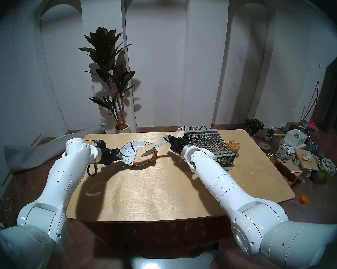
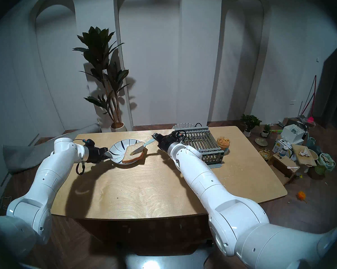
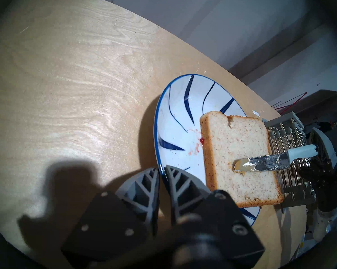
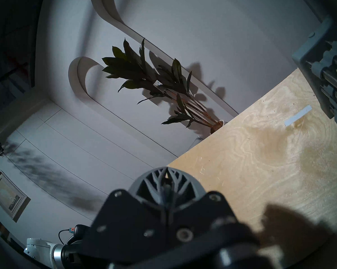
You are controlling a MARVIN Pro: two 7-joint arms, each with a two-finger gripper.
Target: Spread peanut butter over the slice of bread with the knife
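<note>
Pale speckled slice of bread with brown crust (image 3: 239, 156): lies tilted on a white round plate with dark blue strokes (image 3: 175, 115), overhanging its rim.
Slim knife, silver blade, pale bluish handle (image 3: 268, 161): tip rests on the bread; the left wrist view alone shows tan peanut butter smeared at the tip (image 3: 238, 166) and red specks on the plate.
Right gripper (image 1: 168, 139): fingers pressed together, pinching the knife handle.
Left gripper (image 3: 161, 170): fingers pinch the plate rim.
Small clear round tub (image 1: 233, 145): holds peanut butter; visible only in head views, beside a grey metal rack (image 1: 212, 146).
Light wooden table (image 1: 154, 194): bears all.
</note>
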